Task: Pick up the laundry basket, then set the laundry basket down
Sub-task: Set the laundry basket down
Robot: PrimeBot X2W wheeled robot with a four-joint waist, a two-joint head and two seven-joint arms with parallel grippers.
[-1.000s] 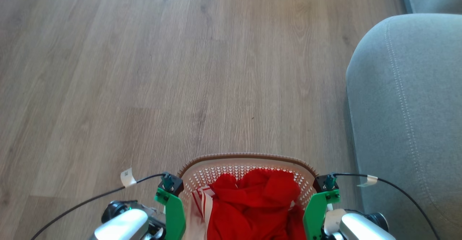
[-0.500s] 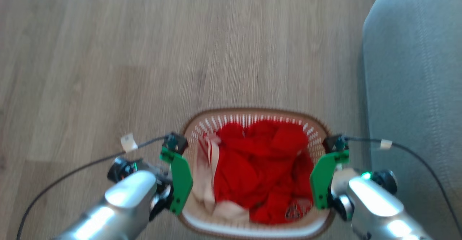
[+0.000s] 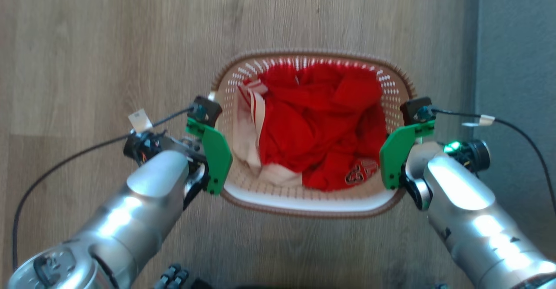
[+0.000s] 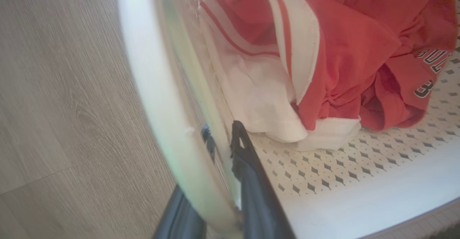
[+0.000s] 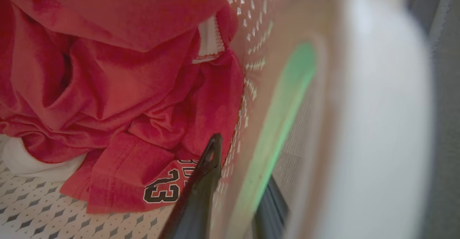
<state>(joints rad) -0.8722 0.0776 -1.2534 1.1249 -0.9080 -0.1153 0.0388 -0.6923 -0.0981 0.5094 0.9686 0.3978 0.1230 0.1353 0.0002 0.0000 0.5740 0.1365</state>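
The basket (image 3: 312,208) is mid-frame in the head view, over the wood floor (image 3: 108,41), with a grey sofa (image 3: 517,63) at its 3 o'clock. Red and white clothes (image 3: 312,124) fill it. The left end effector (image 3: 216,156) is clamped on the basket's 9 o'clock wall, one finger (image 4: 246,160) inside and the other outside. The right end effector (image 3: 394,158) grips the 3 o'clock wall likewise, its inner finger (image 5: 203,181) beside a jersey (image 5: 158,181) numbered 23. I cannot tell whether the basket touches the floor.
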